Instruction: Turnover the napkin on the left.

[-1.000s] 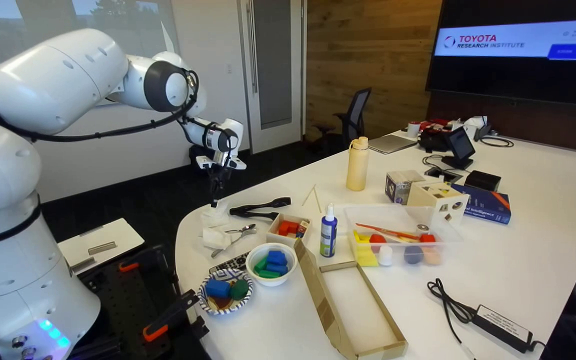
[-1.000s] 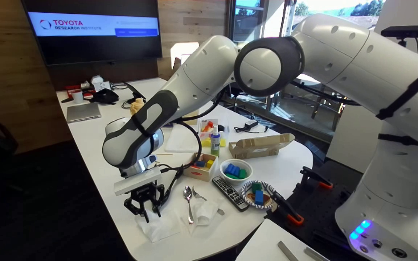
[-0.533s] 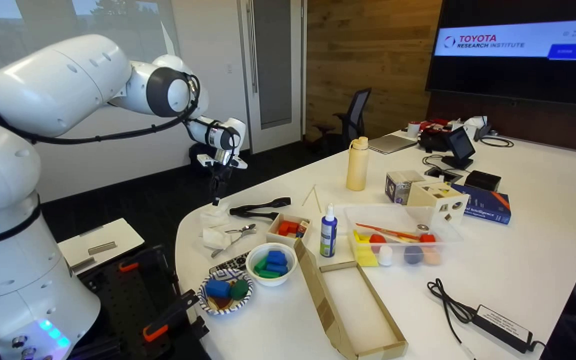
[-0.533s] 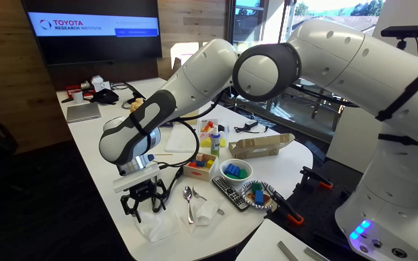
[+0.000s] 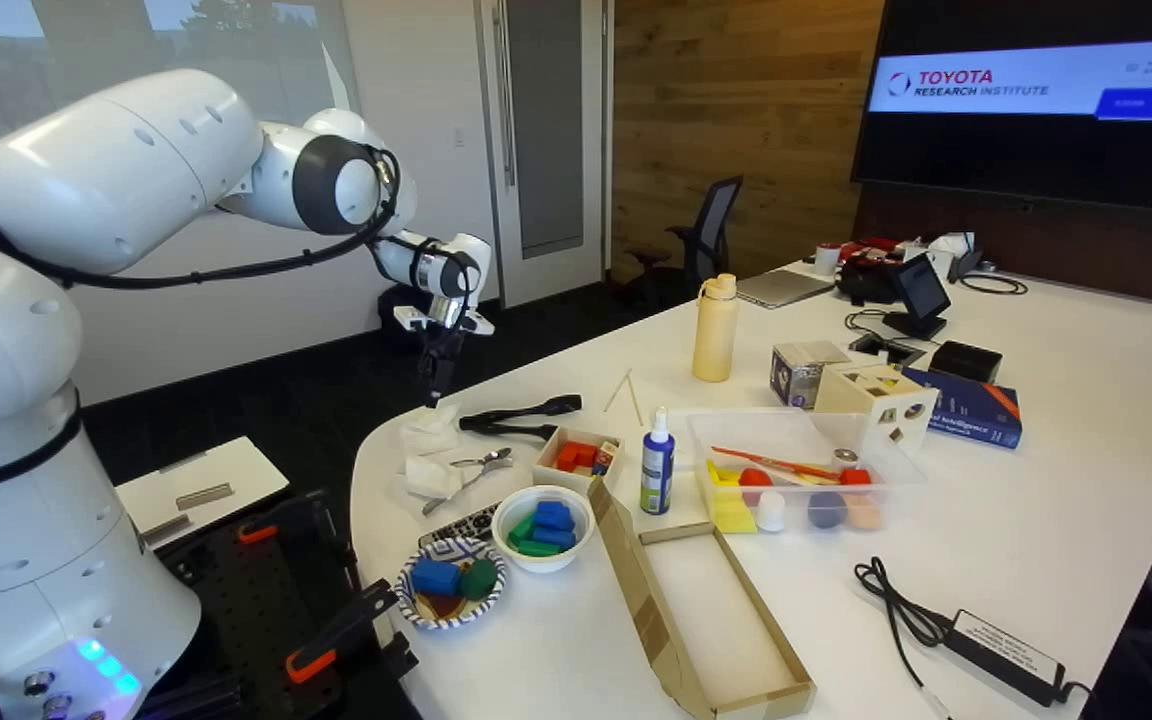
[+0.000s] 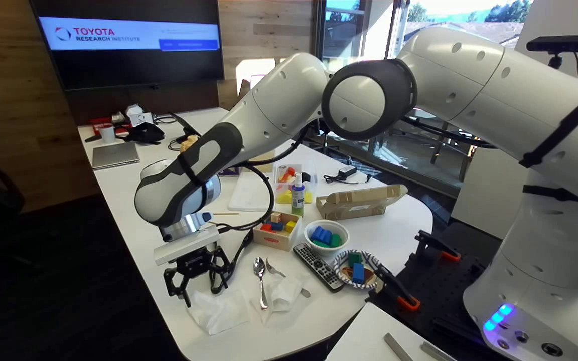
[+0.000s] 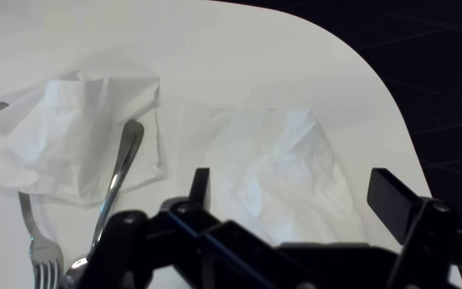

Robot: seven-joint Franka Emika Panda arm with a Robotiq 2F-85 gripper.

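The gripper is seen with its fingers spread wide apart, at 9 and 3 o'clock in the wrist view, with nothing pinched. The left napkin, taken to be the one to flip, is spread all crumpled on the tabletop. It is framed by the gap, with its top edge toward 12 o'clock. In an exterior view, the left napkin is shown between 4 and 5 o'clock from the fingers. No long side can be picked out. A drop and a pinch of one edge seem to be needed next.

Toward 9 o'clock, a second napkin is seen, with a spoon laid partly on it and a fork partly tucked under it.

The 6 o'clock end of the left napkin is covered by the gripper's black body. White is set on white, so the edge toward 10 o'clock can hardly be made out. It is not touched by the fingers.
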